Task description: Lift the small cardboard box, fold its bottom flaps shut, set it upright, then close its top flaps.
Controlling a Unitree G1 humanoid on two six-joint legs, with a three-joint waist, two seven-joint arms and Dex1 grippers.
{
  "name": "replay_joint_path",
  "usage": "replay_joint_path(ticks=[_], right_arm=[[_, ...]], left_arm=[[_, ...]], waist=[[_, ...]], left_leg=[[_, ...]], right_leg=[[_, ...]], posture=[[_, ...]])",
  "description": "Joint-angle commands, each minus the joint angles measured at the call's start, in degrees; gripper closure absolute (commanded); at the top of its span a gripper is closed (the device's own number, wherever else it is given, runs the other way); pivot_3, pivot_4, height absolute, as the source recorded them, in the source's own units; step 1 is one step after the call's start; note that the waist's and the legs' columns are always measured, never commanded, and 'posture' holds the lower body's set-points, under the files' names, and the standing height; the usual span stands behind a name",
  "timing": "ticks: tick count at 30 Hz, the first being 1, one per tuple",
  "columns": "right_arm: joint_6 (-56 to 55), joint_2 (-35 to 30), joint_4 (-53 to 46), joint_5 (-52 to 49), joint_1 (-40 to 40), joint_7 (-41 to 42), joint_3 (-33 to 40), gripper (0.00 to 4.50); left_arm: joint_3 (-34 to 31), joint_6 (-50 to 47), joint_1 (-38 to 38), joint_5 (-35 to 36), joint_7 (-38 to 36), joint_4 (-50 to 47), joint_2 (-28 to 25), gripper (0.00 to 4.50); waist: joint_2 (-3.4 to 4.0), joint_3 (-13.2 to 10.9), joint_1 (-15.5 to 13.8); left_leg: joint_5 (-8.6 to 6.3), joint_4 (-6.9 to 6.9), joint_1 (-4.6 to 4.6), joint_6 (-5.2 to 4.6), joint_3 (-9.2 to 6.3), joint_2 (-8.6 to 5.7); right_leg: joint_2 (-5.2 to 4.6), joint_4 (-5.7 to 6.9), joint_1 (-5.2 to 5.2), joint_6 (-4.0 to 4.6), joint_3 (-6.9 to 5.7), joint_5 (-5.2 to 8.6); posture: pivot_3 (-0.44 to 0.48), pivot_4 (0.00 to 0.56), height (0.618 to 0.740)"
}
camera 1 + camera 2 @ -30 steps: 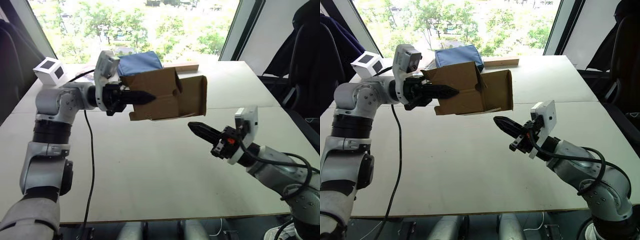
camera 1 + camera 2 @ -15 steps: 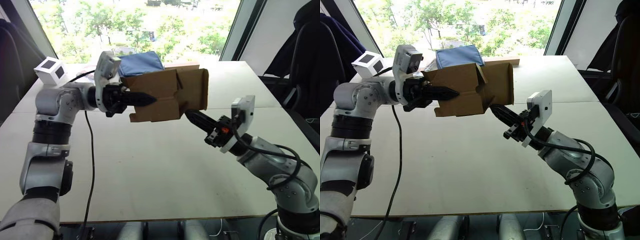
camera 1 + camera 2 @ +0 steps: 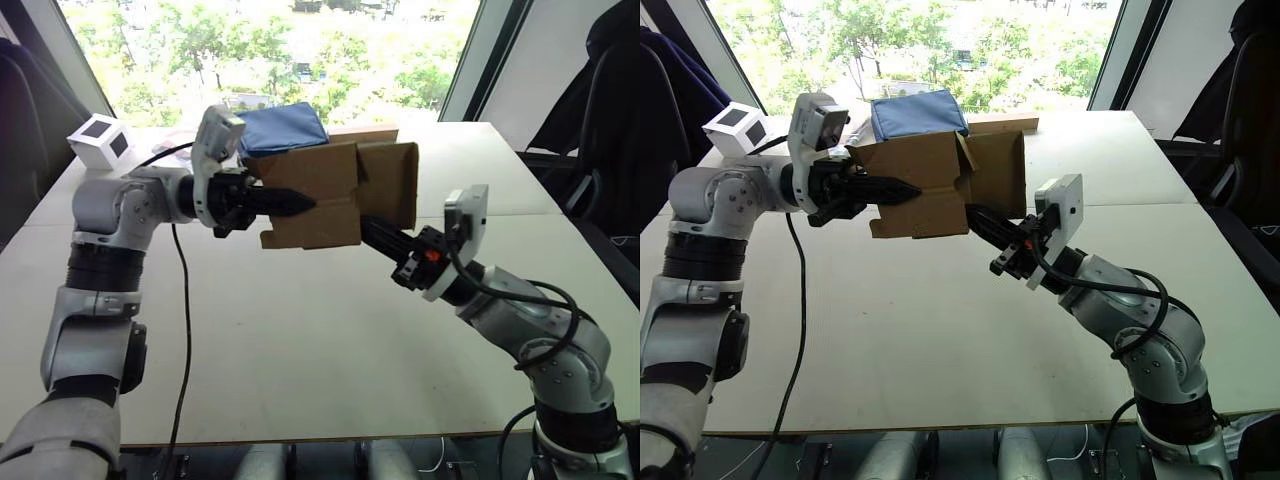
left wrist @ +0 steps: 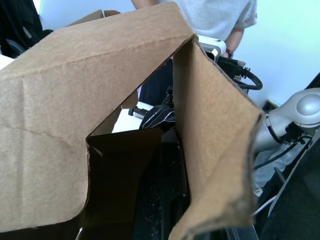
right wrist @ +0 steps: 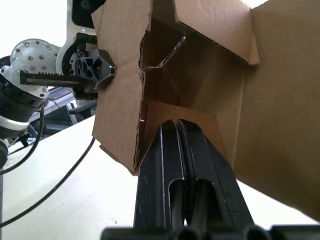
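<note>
The small cardboard box (image 3: 310, 195), plain brown corrugated board with raw fluted edges, is held in the air above the pale table (image 3: 300, 340). The left gripper (image 3: 300, 202) is clamped on its side wall. The right gripper (image 3: 975, 215), its black fingers pressed together, reaches into the open end, tips against a curved-edged flap (image 5: 187, 112). One broad flap (image 3: 400, 180) stands outward.

Right end effector (image 3: 366, 226) tips behind flap (image 3: 392, 184)

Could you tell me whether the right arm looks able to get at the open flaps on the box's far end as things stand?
Probably yes: the right end effector is already at the flaps of the small cardboard box, which the left end effector holds up.
</note>
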State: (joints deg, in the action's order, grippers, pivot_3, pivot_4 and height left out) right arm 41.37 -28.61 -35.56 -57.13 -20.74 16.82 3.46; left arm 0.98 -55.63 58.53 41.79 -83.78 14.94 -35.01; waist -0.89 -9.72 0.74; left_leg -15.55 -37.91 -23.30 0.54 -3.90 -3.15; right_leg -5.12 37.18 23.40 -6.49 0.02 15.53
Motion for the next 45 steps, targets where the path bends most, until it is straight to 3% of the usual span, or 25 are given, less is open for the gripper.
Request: replay_joint_path(ticks=[1,5,13,16,20,26,29,39,45], right_arm=[[0.15,-0.69,-1.60,-0.82,-0.64,0.70,1.20,4.48],[1.05,-2.68,-3.00,-3.26,0.07,0.78,3.89,4.48],[3.17,-12.60,-3.37,-21.07,4.59,0.95,18.16,4.48],[1.78,-14.91,1.41,-21.61,4.86,1.51,23.74,4.48],[-1.03,-15.60,7.59,-13.82,4.66,3.34,23.98,4.48],[-5.41,-13.62,13.08,-0.09,2.54,5.07,15.58,4.48],[-6.28,-10.33,13.17,1.84,0.87,5.97,12.06,4.48],[-5.93,1.41,5.08,-14.28,2.94,1.91,14.62,4.48],[-6.86,6.98,4.04,-14.48,3.90,0.03,10.83,4.48]], left_arm=[[-0.69,1.26,0.84,0.42,-0.39,-1.30,-0.04,4.50],[-0.64,1.72,1.05,0.18,-0.60,-0.99,-0.20,4.50],[1.04,3.07,2.29,-1.05,-4.17,-0.16,-2.14,4.50],[2.90,4.26,3.88,-2.59,-7.70,1.37,-3.31,4.50],[5.82,5.50,5.96,-1.52,-8.72,2.57,-4.60,4.50],[9.79,7.34,7.99,0.74,-8.72,3.72,-6.20,4.50],[10.98,8.37,8.91,1.16,-8.72,5.10,-6.29,4.50],[10.71,10.64,11.10,-0.45,-8.72,11.43,-4.47,4.50],[10.58,10.48,10.45,0.17,-8.72,10.64,-4.10,4.50]], waist=[[0.00,0.00,0.01],[0.00,0.00,0.00],[0.00,0.00,-0.07],[-0.01,-0.01,-0.07],[-0.01,-0.01,-0.03],[0.00,0.00,0.06],[0.01,-0.01,0.17],[0.00,-0.01,-0.13],[0.01,-0.01,0.21]], left_leg=[[0.00,0.00,0.00,0.00,0.00,0.00],[0.00,0.00,0.00,0.00,0.00,0.00],[-0.01,0.00,-0.01,-0.01,0.00,0.00],[-0.01,0.00,0.00,-0.01,0.01,0.02],[-0.02,0.00,0.01,-0.03,0.03,0.02],[-0.02,0.00,0.00,-0.03,0.05,0.01],[-0.02,0.00,-0.01,-0.03,0.05,0.03],[-0.02,-0.02,-0.02,-0.03,0.02,0.00],[-0.02,-0.01,-0.02,-0.03,0.01,0.02]], right_leg=[[0.00,0.00,0.00,0.00,0.00,0.00],[0.00,0.00,0.00,0.00,0.00,0.00],[-0.03,-0.03,-0.03,0.00,-0.01,0.00],[-0.02,-0.04,-0.04,0.00,0.00,0.00],[0.00,-0.04,-0.05,0.00,-0.01,0.00],[0.00,-0.03,-0.03,0.00,0.01,0.00],[0.04,-0.01,0.01,0.00,0.01,0.00],[-0.01,-0.03,-0.03,0.00,0.00,0.00],[0.02,0.00,0.00,0.00,0.01,0.00]], posture=[[0.000,0.150,0.740],[0.000,0.150,0.740],[0.000,0.150,0.740],[0.000,0.150,0.740],[0.000,0.150,0.740],[0.000,0.150,0.740],[0.000,0.150,0.740],[0.000,0.150,0.740],[0.000,0.150,0.740]])
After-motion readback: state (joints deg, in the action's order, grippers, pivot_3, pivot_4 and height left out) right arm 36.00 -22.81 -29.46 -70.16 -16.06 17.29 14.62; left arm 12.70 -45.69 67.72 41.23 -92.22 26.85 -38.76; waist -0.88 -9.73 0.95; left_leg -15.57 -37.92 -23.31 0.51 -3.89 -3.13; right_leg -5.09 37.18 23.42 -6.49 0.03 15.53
